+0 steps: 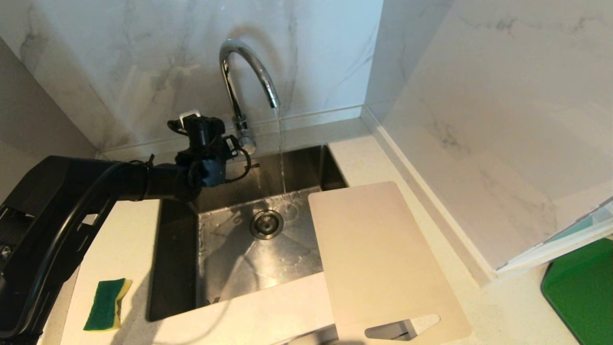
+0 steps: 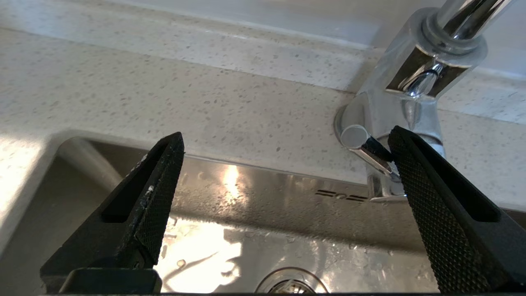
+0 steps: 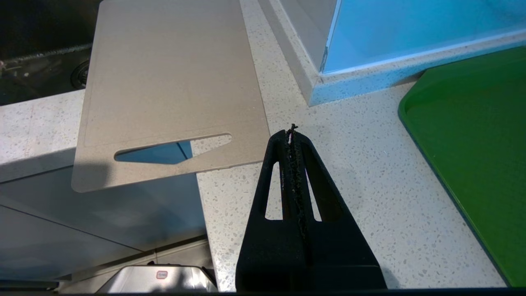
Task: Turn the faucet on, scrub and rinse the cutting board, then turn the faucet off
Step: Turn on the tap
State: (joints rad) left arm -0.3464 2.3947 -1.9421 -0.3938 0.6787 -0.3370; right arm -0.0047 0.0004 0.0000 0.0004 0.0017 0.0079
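Observation:
The chrome gooseneck faucet (image 1: 244,72) stands behind the sink, and a thin stream of water falls from its spout. My left gripper (image 1: 235,146) is at the faucet's base, over the sink's back edge. In the left wrist view this gripper (image 2: 286,135) is wide open, and one finger (image 2: 427,185) touches the thin side lever (image 2: 365,150). The beige cutting board (image 1: 378,258) lies flat on the counter to the right of the sink, its far corner over the basin and its handle slot past the counter's front edge. My right gripper (image 3: 291,133) is shut and empty above the counter, next to the board (image 3: 172,82).
A green and yellow sponge (image 1: 106,304) lies on the counter left of the steel sink (image 1: 230,268). A dark green tray (image 1: 582,287) sits at the far right. Marble walls close in the back and the right side.

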